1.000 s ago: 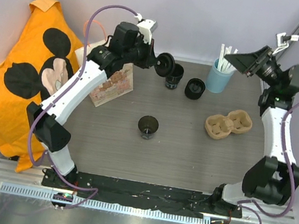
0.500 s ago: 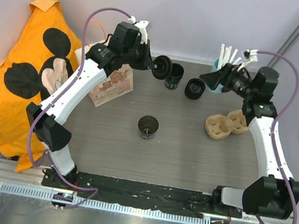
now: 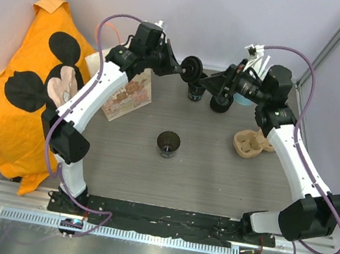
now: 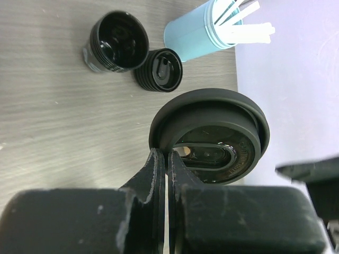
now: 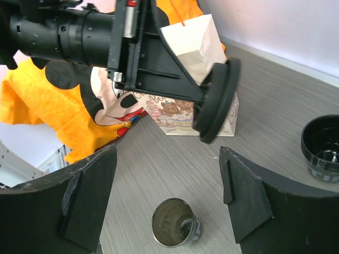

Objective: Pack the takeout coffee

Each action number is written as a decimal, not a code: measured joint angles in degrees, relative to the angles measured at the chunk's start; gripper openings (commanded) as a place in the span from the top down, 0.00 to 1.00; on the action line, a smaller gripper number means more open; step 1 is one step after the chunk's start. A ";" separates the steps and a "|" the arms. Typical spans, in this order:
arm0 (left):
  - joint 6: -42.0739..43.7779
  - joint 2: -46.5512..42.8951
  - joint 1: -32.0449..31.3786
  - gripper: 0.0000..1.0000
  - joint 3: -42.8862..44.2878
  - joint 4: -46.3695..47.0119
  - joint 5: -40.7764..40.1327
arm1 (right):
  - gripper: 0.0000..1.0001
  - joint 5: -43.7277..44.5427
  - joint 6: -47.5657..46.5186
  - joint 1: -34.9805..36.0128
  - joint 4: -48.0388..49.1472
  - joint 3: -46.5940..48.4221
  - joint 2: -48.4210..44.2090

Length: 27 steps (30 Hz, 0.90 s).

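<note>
Wide view first: the grey table (image 3: pixel 125 158), with an orange cartoon cloth (image 3: pixel 9 105) bunched off its left edge. The printed paper bag (image 3: pixel 130 93) stands at back left, and nothing shows in it from here, though its inside is mostly hidden. So by my read the packing has hardly begun. No cup is bagged, and none sits in the part of the pulp tray (image 3: pixel 246 144) that shows at the right.

The blue cup of straws (image 4: pixel 193 34) is at the back right, and then come the coffees, three black cups, all on the table. The middle cup (image 3: pixel 168 144) stands alone in the centre, mouth up. At the back an open cup (image 4: pixel 117 41) stands just beside a lidded cup (image 4: pixel 159 70). All three are upright, long axis vertical, mouths to the ceiling.

Smallest piece now: a black lid (image 4: pixel 212 132), up in the air over the back of the table, near that open cup. The left gripper (image 4: pixel 163 159) is clenched on its rim. The lid hangs on edge, so its flat faces look sideways and its axis runs roughly level, toward the other arm.

The right gripper (image 5: pixel 168 159) faces it with jaws spread wide, holding nothing, lined up on the lid. Looks like a hand-over or a capping move. After that come capping, loading and bagging, all yet to do.
</note>
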 measured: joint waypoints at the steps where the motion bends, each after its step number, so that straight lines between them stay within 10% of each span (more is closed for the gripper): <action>1: -1.18 0.26 0.00 1.00 -0.15 0.22 0.22 | 0.18 0.68 -1.05 0.96 -0.57 0.39 0.04; 18: -8.02 1.27 -1.55 1.00 -0.76 1.55 3.61 | 0.24 12.70 -5.68 4.50 -5.81 0.52 4.61; 27: -9.27 1.27 -2.29 1.00 -2.25 1.64 4.11 | 0.46 12.26 -5.49 4.70 -5.77 0.52 4.61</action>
